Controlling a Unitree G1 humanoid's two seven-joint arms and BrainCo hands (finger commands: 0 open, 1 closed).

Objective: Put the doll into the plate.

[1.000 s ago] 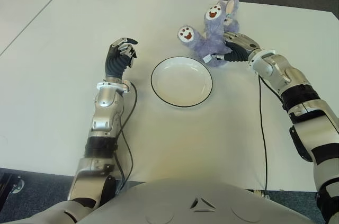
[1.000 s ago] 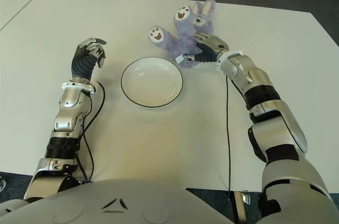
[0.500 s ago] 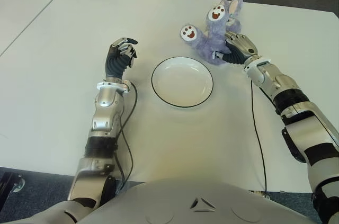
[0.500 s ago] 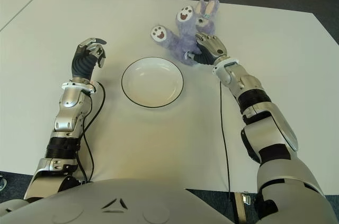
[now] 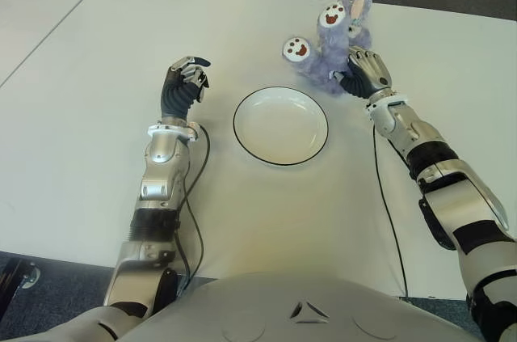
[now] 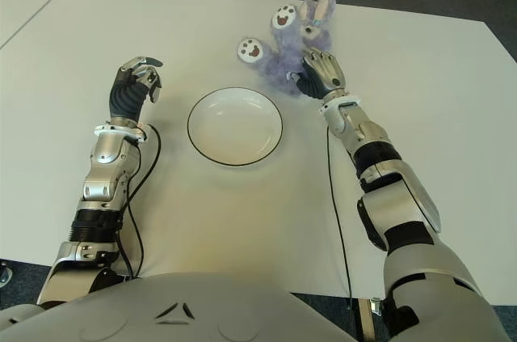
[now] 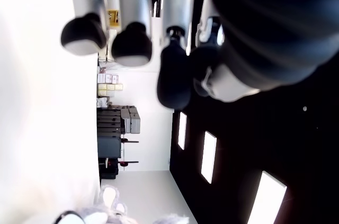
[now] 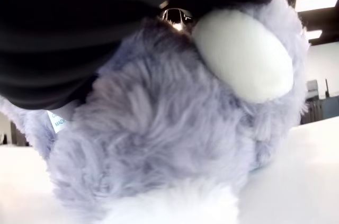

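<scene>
The purple doll point(image 5: 331, 51) lies near the tabletop's point(image 5: 97, 164) far edge, beyond the empty plate point(image 5: 280, 125). The right hand point(image 5: 363, 73) presses against it; the right wrist view shows fur filling the palm, though whether the grip is closed cannot be told. The left hand point(image 5: 184, 82), curled and empty, shows left of the plate.

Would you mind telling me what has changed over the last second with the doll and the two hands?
The right hand has swung round from the doll's right side to its near side, fingers on the plush, and the doll has shifted slightly farther from the robot. It is not yet lifted. The plate and the curled left hand stayed put.
</scene>
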